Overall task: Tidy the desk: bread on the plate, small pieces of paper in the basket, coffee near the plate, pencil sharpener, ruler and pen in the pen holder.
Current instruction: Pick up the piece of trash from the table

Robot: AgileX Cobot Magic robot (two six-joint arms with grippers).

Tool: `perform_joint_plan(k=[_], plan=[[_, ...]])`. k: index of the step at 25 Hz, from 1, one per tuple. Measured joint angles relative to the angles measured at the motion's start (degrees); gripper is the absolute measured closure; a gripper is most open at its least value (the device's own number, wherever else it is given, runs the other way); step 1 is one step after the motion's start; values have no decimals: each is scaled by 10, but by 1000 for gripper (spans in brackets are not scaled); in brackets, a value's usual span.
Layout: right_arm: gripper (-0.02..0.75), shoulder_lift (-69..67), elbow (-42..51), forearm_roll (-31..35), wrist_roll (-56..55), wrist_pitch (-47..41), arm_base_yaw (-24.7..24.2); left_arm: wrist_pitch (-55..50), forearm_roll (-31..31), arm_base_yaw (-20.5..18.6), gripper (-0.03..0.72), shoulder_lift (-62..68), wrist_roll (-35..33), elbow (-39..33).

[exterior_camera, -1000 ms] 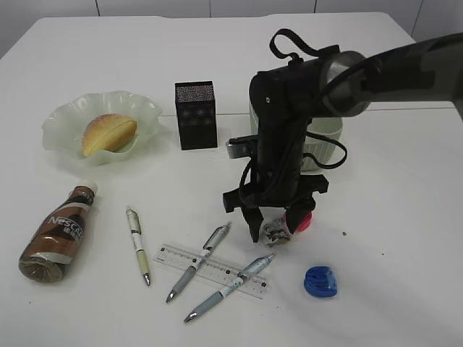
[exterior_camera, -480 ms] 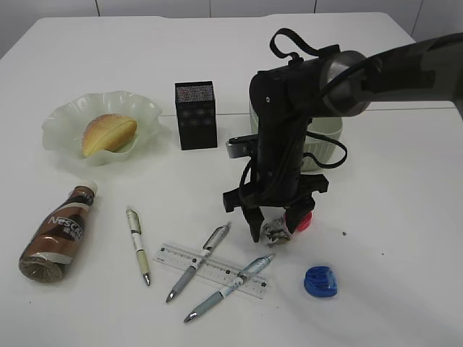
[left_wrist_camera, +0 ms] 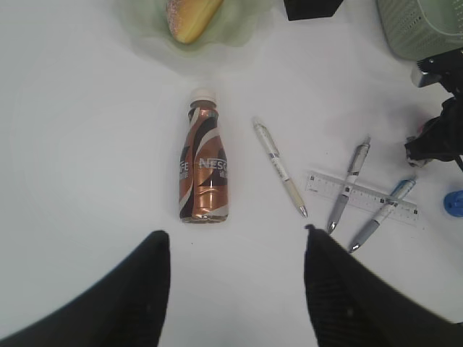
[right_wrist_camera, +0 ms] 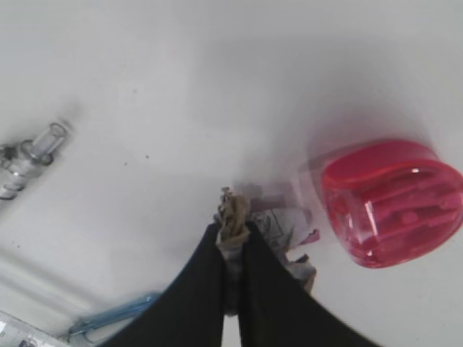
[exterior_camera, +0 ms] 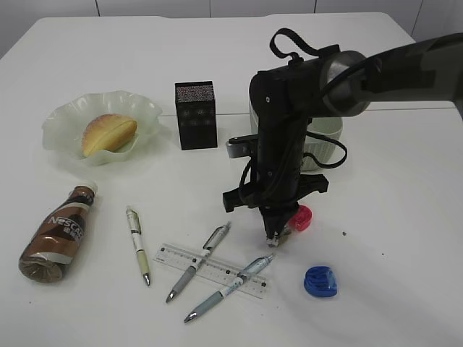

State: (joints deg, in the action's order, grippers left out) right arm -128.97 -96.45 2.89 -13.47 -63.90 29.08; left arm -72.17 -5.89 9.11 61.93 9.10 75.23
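Right wrist view: my right gripper is clenched on a crumpled scrap of paper pressed to the tabletop, just beside the pink pencil sharpener. My left gripper hangs spread and empty above the coffee, which lies flat with its cap toward the plate. The basket is mostly hidden behind my arm. I think the scrap's far edge is torn, but it blurs. The ruler lies under two crossed pens, long axis left-right.
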Motion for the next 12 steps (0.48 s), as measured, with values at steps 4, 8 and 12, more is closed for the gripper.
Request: perform_joint_plan(k=[4,8,12], plan=[[746,0,0,1,0,0,0,0,0,0,255,0,0,0],[749,0,-15,12,0,-21,0,0,0,0,254,0,0,0],[750,0,-59,26,0,-50,0,0,0,0,255,0,0,0]])
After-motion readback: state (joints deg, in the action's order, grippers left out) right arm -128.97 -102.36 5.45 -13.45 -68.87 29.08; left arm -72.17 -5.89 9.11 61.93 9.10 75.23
